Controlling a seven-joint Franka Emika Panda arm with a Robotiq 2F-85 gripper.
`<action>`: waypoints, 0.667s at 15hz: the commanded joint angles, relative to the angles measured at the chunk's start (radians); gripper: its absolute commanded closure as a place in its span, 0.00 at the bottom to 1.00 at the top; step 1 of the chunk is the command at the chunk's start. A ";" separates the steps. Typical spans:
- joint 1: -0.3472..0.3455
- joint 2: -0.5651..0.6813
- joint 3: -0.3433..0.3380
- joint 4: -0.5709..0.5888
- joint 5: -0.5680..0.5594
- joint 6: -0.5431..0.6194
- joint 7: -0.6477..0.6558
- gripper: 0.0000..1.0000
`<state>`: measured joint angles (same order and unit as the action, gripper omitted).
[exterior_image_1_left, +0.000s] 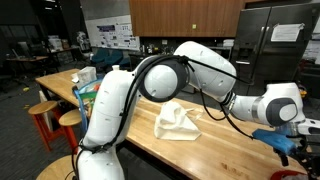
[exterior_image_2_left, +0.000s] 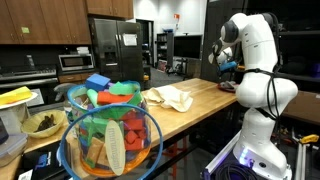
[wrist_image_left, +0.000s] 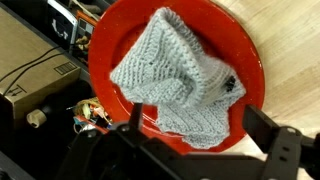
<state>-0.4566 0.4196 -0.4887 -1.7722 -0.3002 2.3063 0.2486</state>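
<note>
In the wrist view a grey knitted cloth (wrist_image_left: 175, 70) lies bunched on a round red plate (wrist_image_left: 250, 60), which sits on the wooden table (wrist_image_left: 290, 90). My gripper (wrist_image_left: 200, 140) hangs just above the plate's near edge, open, its dark fingers (wrist_image_left: 275, 140) standing wide to either side of the knit and touching nothing. In both exterior views the arm reaches to the table's end, with the gripper (exterior_image_1_left: 290, 133) (exterior_image_2_left: 228, 68) low over the surface. A cream cloth (exterior_image_1_left: 178, 122) (exterior_image_2_left: 170, 98) lies crumpled mid-table, well away from the gripper.
A blue-rimmed container (exterior_image_2_left: 110, 135) of colourful items fills the foreground in an exterior view. Cables and small boxes (wrist_image_left: 40, 100) lie beyond the table edge beside the plate. Red stools (exterior_image_1_left: 45, 108) stand along the table. A steel fridge (exterior_image_2_left: 118, 50) is at the back.
</note>
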 joint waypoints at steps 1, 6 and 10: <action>0.025 -0.009 -0.023 -0.041 -0.039 0.039 0.042 0.00; 0.014 0.004 -0.009 -0.023 -0.020 0.020 0.017 0.00; 0.016 0.006 -0.008 -0.022 -0.019 0.015 0.020 0.00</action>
<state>-0.4457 0.4195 -0.4945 -1.8017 -0.3263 2.3302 0.2691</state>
